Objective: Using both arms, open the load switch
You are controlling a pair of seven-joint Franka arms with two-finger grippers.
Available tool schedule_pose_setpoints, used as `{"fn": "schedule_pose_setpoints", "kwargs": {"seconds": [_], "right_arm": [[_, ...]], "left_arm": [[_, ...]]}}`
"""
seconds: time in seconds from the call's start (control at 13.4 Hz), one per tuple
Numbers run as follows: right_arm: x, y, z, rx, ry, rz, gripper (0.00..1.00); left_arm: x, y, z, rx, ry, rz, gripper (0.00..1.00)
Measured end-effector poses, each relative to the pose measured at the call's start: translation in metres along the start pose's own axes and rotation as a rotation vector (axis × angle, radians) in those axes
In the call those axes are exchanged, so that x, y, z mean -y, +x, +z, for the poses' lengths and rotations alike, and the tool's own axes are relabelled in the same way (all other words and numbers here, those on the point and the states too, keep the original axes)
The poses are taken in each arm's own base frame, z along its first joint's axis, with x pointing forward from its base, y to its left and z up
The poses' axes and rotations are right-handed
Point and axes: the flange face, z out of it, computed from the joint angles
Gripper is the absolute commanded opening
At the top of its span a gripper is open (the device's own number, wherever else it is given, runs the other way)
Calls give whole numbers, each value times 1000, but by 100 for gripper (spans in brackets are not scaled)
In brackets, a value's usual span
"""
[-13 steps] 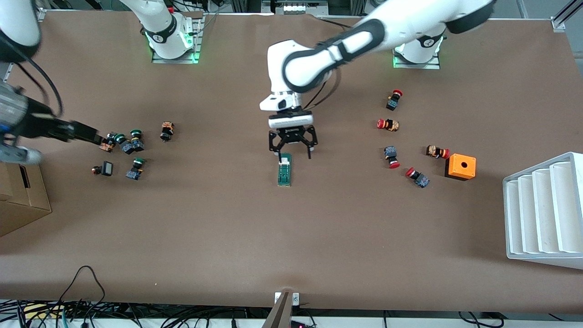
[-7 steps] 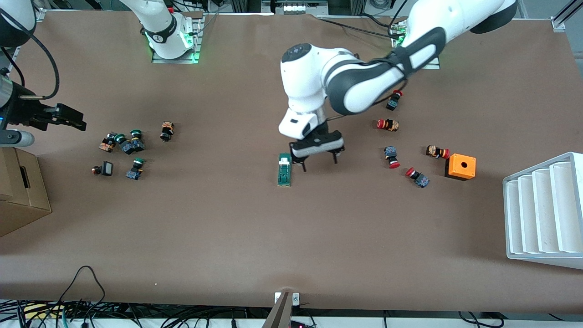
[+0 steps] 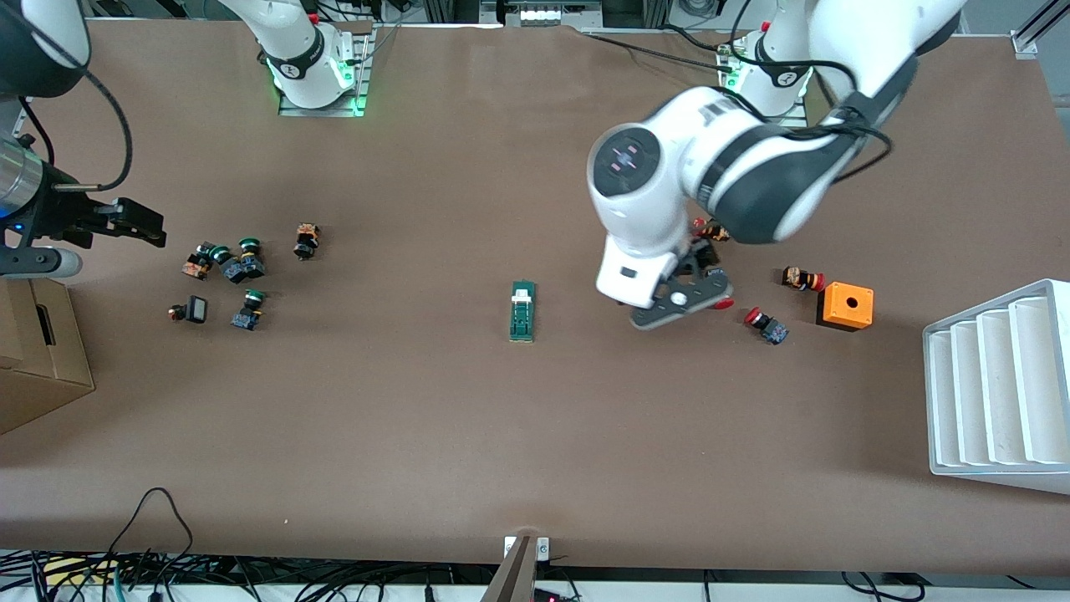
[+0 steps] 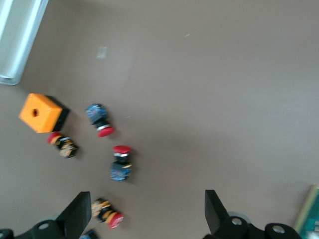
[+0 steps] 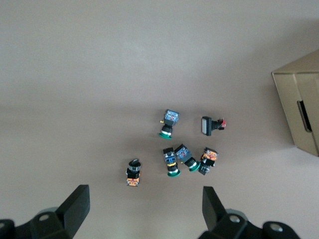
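**Brown table, load switch lying free, both grippers spread and off to the sides**

Brown matting covers the table [image 3: 535, 435], and the clock below is read from the front view, with twelve o'clock toward the robots' bases. The load switch [image 3: 522, 311] lies flat at the middle of the table, its long axis running twelve to six and its white tab at the twelve o'clock end. Nothing touches it. It probably lies there because both arms can reach that spot about equally.

The left gripper [image 3: 681, 303] hangs at about three o'clock from the switch, over the red-capped buttons [image 3: 765, 324], with the orange box [image 3: 846, 306] farther out the same way. Its fingers [image 4: 79, 214] are spread wide and hold nothing. In the left wrist view only a green sliver of the switch (at the picture's edge) shows, so this gripper is not lined up on it.

The right gripper [image 3: 138, 221] is over the table's nine o'clock end, at about ten o'clock from the green-capped buttons [image 3: 234, 267] and just above a cardboard box [image 3: 42, 351]. Its fingers are also spread and empty, and this arm seems to be waiting.

My judgement is that the work on the switch is over. One gripper has to pin the green body while the other works the white tab. The slim body could slide on the matting if it is pushed from one end only
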Motion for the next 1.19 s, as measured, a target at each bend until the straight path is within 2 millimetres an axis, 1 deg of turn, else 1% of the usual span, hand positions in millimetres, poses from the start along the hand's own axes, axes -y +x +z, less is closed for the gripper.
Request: {"fn": "schedule_pose_setpoints", "kwargs": {"seconds": [0.15, 0.22, 0.37, 0.52, 0.67, 0.89, 1.04, 1.19], "right_arm": [[11, -1, -10, -7, -5, -19, 100], [12, -1, -12, -8, -5, -21, 100], [10, -1, -12, -8, -5, -20, 100], [8, -1, -12, -8, -5, -18, 100], [1, -1, -11, -6, -6, -5, 100], [-16, -2, -10, -5, -6, -10, 100], [-19, -2, -10, -5, 0, -57, 100], [-18, -2, -10, -6, 10, -74, 100]], "left_arm": [[29, 25, 12, 46, 42, 30, 100], [47, 41, 15, 68, 44, 55, 100], [84, 71, 19, 139, 2, 116, 100], [120, 92, 24, 217, -31, 131, 100], [155, 107, 21, 270, -80, 153, 100], [202, 122, -3, 260, -181, 167, 100], [235, 130, -13, 249, -257, 206, 100], [261, 137, -15, 205, -296, 231, 100]]}}
